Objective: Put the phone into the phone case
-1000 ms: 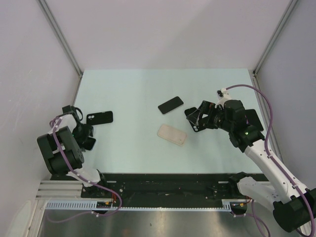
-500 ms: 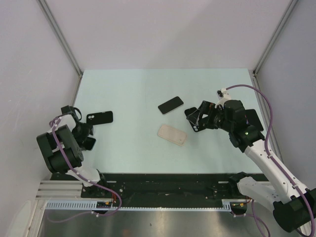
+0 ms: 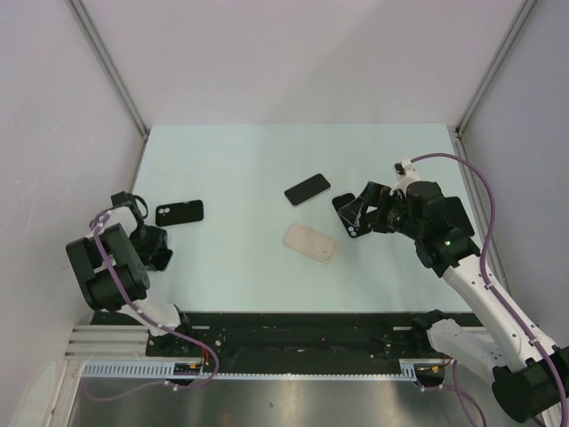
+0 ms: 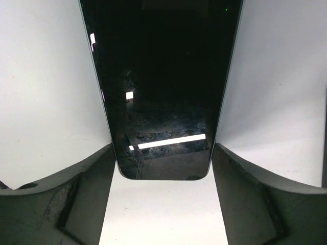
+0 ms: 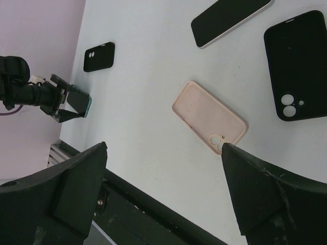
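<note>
My left gripper (image 3: 156, 256) is shut on a dark-screened phone (image 4: 163, 92) with a teal edge, held by its near end between both fingers (image 4: 92, 173). The right wrist view shows this phone (image 5: 80, 103) lying flat on the table at the far left. A pink phone case (image 3: 309, 242) lies open side up mid-table, also in the right wrist view (image 5: 210, 117). My right gripper (image 3: 356, 213) is wide open and empty (image 5: 164, 145), hovering above the table by a black case (image 3: 350, 216).
A second phone (image 3: 307, 189) lies screen up behind the pink case. The black case (image 5: 296, 64) lies open side up to its right. A smaller black case (image 3: 179, 212) lies just beyond my left gripper. The table's near edge has a black rail (image 3: 302, 334).
My right arm has shifted very slightly to the right. The left gripper and its phone have barely moved.
</note>
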### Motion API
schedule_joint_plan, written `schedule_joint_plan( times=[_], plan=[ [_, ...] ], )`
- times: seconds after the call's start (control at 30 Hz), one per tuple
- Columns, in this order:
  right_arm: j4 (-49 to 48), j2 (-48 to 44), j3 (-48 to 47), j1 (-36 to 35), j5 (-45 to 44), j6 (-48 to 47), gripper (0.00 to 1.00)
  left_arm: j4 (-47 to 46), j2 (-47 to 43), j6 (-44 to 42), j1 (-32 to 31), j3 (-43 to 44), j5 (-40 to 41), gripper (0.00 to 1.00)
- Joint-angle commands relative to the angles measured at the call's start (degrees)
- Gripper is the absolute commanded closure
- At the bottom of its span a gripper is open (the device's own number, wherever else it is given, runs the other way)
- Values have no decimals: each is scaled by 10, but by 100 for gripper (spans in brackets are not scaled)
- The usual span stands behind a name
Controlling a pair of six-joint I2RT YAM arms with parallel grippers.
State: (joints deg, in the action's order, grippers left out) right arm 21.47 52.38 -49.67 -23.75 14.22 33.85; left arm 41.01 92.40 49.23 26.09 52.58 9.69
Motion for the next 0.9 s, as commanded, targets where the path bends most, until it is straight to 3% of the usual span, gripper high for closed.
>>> schedule_joint_plan(
  times=[0.0, 0.3, 0.67, 0.87],
  plan=[
    [-5, -9, -3, 3, -2, -4, 2, 0, 2, 8, 5, -27, -8, 23],
    [-12, 16, -3, -2, 16, 16, 3, -17, -32, -32, -61, -57, -75, 34],
    [-71, 68, 13, -28, 40, 65, 5, -53, -99, -49, -283, -69, -140, 34],
    [-165, 126, 41, -46, 72, 109, 9, -112, -175, -52, -385, -119, -177, 34]
  ],
)
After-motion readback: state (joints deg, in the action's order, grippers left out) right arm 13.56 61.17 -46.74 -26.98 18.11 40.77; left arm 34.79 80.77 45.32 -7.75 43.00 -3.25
